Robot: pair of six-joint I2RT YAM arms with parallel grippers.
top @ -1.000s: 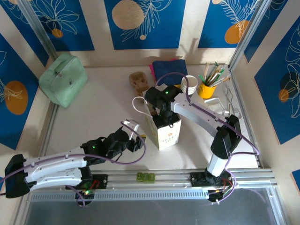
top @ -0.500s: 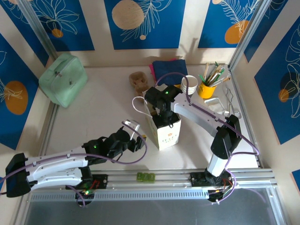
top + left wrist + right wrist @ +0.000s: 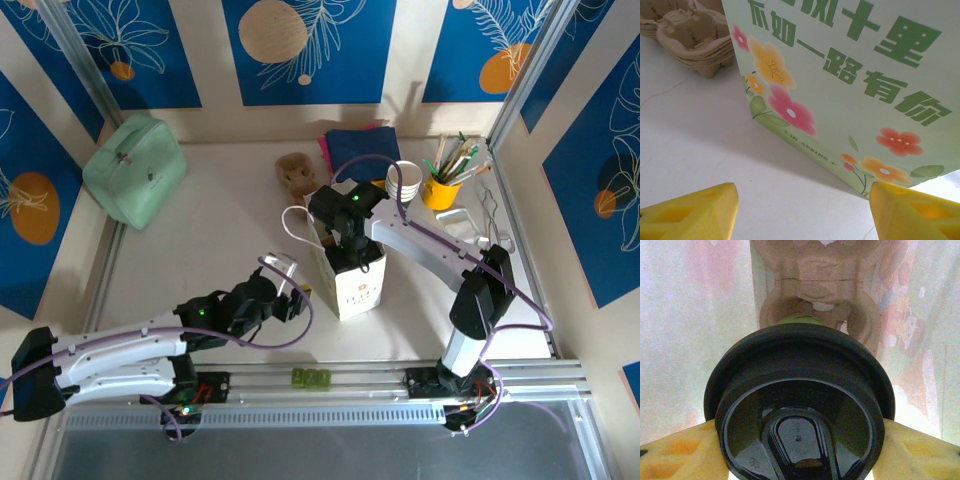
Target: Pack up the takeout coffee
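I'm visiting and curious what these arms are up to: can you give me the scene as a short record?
Right gripper: inside the paper bag, closed on a black lid
Left gripper: open, beside the bag's flowered side
Bag bottom: brown cardboard carrier
At the back: stack of white cups, second carrier stack, yellow brush pot

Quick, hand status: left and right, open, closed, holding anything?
Left hand: open, empty, beside the paper bag.
Right hand: closed on the black lid, inside the bag.
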